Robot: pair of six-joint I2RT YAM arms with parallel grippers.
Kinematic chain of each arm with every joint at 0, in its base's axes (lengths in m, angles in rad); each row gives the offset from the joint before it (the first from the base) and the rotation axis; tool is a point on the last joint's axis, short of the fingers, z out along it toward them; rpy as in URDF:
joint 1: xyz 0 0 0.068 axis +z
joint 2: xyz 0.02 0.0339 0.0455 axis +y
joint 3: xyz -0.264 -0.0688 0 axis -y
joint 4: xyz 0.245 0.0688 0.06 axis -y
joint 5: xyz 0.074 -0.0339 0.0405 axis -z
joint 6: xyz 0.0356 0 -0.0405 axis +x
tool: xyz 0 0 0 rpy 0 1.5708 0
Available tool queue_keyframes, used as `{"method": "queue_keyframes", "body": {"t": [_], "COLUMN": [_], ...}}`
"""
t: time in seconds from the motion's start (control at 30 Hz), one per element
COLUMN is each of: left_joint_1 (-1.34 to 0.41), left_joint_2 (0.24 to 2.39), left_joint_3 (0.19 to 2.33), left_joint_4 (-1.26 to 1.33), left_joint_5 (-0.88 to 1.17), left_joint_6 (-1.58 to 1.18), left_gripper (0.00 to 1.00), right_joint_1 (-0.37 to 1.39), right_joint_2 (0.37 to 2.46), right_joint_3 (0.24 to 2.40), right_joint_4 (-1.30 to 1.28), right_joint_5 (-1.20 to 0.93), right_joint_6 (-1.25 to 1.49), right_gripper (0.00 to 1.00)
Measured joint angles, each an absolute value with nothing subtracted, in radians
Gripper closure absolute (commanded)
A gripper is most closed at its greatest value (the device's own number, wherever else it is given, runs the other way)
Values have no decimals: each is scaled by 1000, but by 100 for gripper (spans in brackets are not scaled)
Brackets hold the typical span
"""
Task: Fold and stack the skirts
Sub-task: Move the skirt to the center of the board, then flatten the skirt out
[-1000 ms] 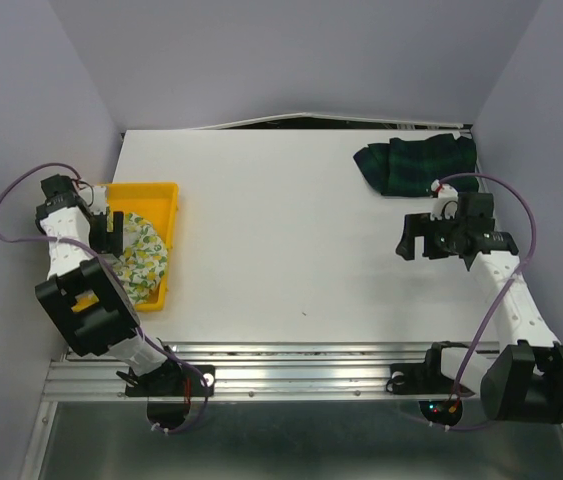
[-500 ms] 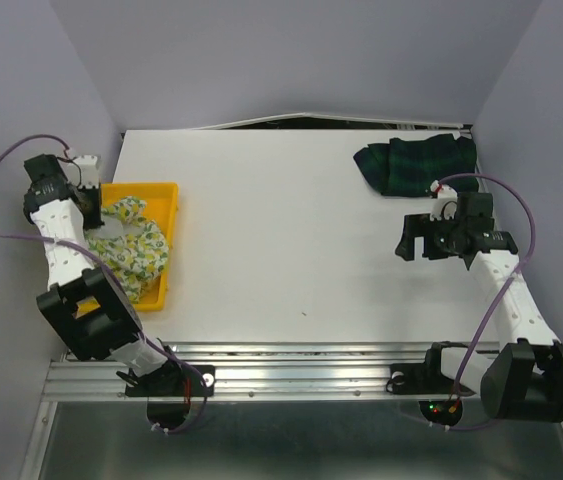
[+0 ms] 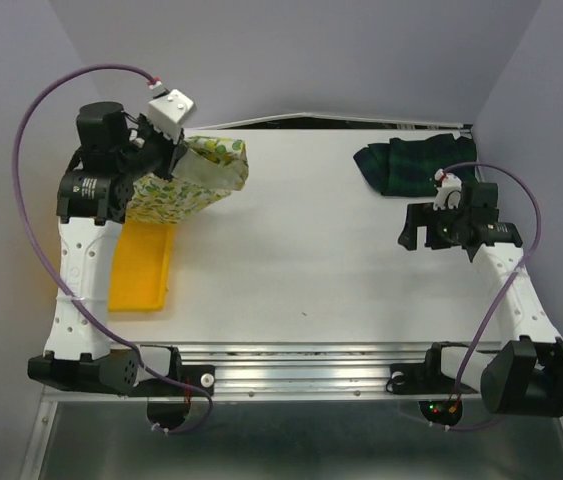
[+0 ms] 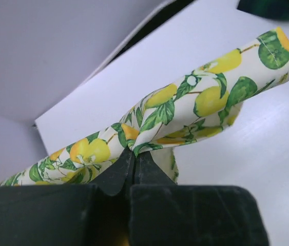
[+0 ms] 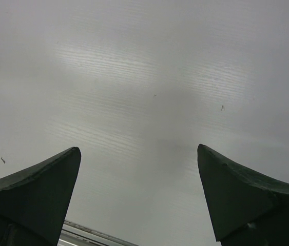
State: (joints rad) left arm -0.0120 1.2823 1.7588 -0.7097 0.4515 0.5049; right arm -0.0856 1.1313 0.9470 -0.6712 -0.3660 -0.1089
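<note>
Top external view: the left gripper is pinched tight on the lemon skirt and holds it up in the air, over the far left part of the table; the cloth hangs just past the far end of the yellow tray; the plaid skirt lies bunched up at the far right corner of the table; the right gripper hangs close to it, on the near side, not touching it.

Left wrist view: the two dark fingers are squeezed together on a fold of the lemon skirt; the cloth sticks out ahead like a roll, above the table; a bit of the plaid skirt shows at the top right.

Right wrist view: the two fingers stand wide apart; the white table shows between them.
</note>
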Motion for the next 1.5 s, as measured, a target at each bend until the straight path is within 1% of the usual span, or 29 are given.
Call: {"method": "queue_keyframes", "body": {"t": [0.1,0.23,0.33,0.43,0.53,0.57,0.6,0.63,0.67,0.7,0.73,0.83,0.87,0.9,0.97,1.0,1.03,1.17,1.23,1.3,1.4,1.5], "left_joint_1": [-140,-351,-487,-601,-719,-769,-810,-857,-898,-935,-971,-1047,-1049,-1045,-1015,-978,-949,-670,-541,-446,-323,-188], "left_joint_2": [1280,1301,1351,1411,1465,1483,1495,1508,1519,1529,1539,1565,1565,1565,1557,1547,1540,1460,1409,1367,1358,1400], "left_joint_3": [1655,1415,1274,1178,1151,1151,1151,1151,1151,1151,1151,1159,1163,1180,1225,1256,1277,1380,1390,1390,1386,1355], "left_joint_4": [-669,-598,-567,-550,-536,-525,-511,-498,-491,-487,-482,-495,-500,-522,-544,-560,-572,-582,-580,-593,-609,-608], "left_joint_5": [430,391,390,384,368,362,356,350,347,343,343,361,361,360,363,377,387,418,402,390,421,445], "left_joint_6": [488,459,451,450,456,459,465,472,479,484,493,500,501,501,507,504,502,506,519,535,537,498], "left_gripper": [100,100,100,100,94,91,84,80,65,59,50,46,43,15,13,6,2,2,4,7,9,11], "right_joint_1": [-88,-92,-92,-92,-92,-92,-92,-92,-92,-92,-92,-92,-92,-92,-92,-92,-92,-91,-79,-59,42,173], "right_joint_2": [1147,1171,1190,1203,1208,1211,1215,1222,1230,1237,1248,1290,1299,1313,1330,1337,1343,1355,1356,1357,1377,1443], "right_joint_3": [973,995,1002,1014,1028,1035,1040,1047,1053,1058,1064,1087,1094,1104,1118,1124,1131,1152,1156,1157,1175,1242], "right_joint_4": [-674,-674,-683,-708,-724,-731,-735,-739,-744,-747,-752,-767,-770,-775,-778,-779,-780,-780,-776,-775,-768,-744], "right_joint_5": [-349,-332,-330,-345,-371,-389,-402,-418,-432,-444,-456,-495,-503,-518,-542,-565,-579,-665,-702,-720,-733,-710], "right_joint_6": [-108,-108,-108,-113,-120,-124,-128,-131,-134,-135,-138,-143,-143,-144,-146,-146,-146,-142,-133,-128,-107,-86], "right_gripper": [0,0,0,0,0,0,0,0,0,0,0,0,0,0,0,1,2,8,12,13,17,21]}}
